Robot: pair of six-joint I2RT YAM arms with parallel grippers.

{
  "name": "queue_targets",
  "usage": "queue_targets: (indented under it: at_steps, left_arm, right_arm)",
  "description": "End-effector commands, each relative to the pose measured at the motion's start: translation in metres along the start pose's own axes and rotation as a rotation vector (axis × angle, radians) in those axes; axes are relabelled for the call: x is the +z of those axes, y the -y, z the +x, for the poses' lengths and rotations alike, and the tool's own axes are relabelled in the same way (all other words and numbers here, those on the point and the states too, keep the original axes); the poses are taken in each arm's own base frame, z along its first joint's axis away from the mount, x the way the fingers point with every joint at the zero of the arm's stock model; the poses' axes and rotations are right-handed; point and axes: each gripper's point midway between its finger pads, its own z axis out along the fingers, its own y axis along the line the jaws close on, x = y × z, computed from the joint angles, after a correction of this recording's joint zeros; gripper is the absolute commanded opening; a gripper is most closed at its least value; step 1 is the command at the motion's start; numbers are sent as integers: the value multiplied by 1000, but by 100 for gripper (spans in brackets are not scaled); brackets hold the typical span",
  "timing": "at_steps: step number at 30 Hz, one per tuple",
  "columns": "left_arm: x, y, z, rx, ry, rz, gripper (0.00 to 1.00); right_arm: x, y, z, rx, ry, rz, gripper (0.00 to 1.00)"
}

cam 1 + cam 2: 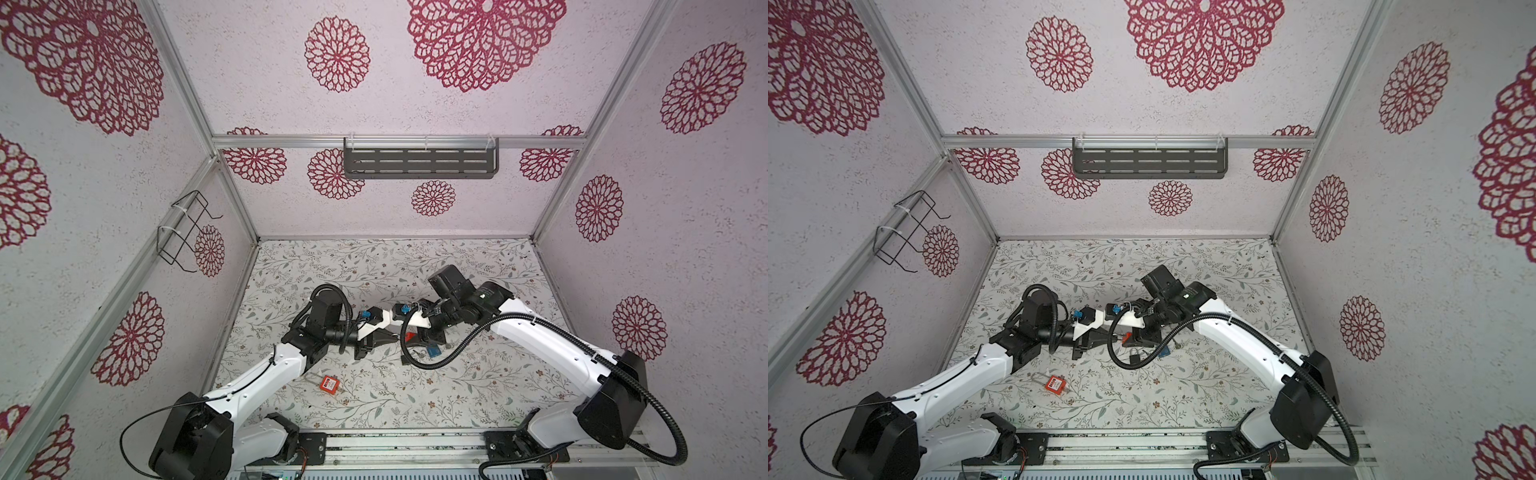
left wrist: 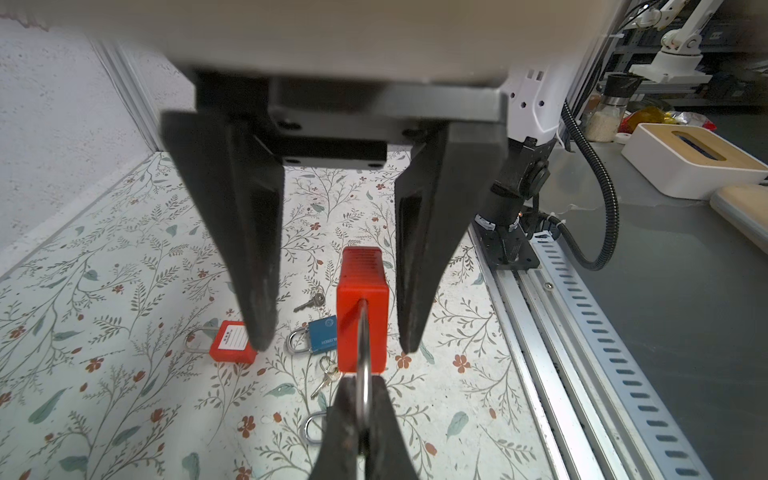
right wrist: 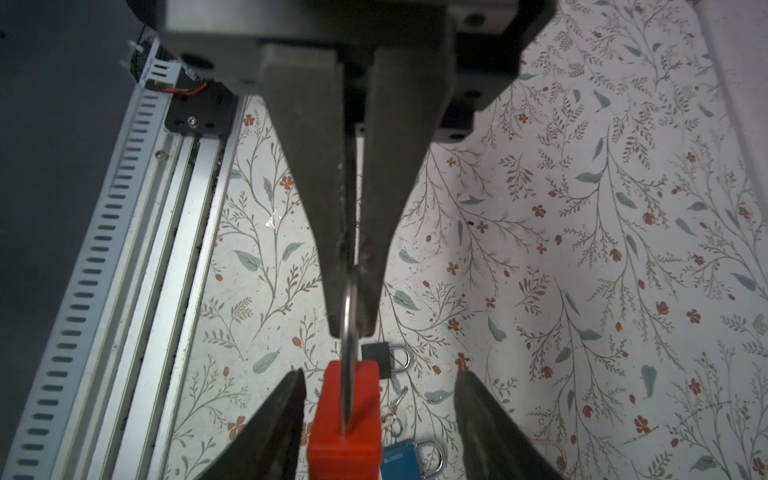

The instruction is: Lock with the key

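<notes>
Padlock [image 2: 362,307], the red one, is in the air over the middle of the counter [image 1: 457,399]. The left tool [image 2: 362,384] pinches it by the shackle [image 2: 364,353], its fingers clamped on the steel loop. The right tool [image 2: 334,345] stands wide, one finger on either side of the red body, seemingly touching neither side.

I judge this the presenting step: the lock is offered up and no key is in hand yet. In both top views the long axis runs about 9 to 3 o'clock and roughly level. The shackle points toward 9 and the body's base toward 3, into the right tool. The keyhole is hidden, and I cannot tell whether the shackle is latched.

Next, the right tool would need to back off toward 3 and drop to the bunch of keys [image 2: 328,374] on the counter, about 5 o'clock of the lock. It would then pinch one by its head and bring the blade in along that same axis.
</notes>
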Motion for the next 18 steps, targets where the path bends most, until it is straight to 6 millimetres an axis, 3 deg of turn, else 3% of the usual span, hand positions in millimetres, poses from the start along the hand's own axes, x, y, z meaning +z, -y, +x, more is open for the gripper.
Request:
queue_targets:
  at_steps: [1, 7, 14, 16, 18]
  left_arm:
    - [-10, -5, -20, 41, 93, -26, 0]
    - [-15, -14, -29, 44, 156, -45, 0]
    - [-14, -13, -35, 38, 176, -21, 0]
    - [-14, -13, -37, 38, 182, -19, 0]
    - [-14, -12, -36, 36, 183, -17, 0]
  right_arm:
    - [-23, -6, -9, -36, 19, 36, 74]
    - [-45, -20, 8, 0, -11, 103, 76]
    - [-77, -20, 31, 55, -67, 205, 65]
    - [-81, -14, 38, 70, -91, 229, 55]
    - [-82, -10, 43, 86, -107, 229, 54]
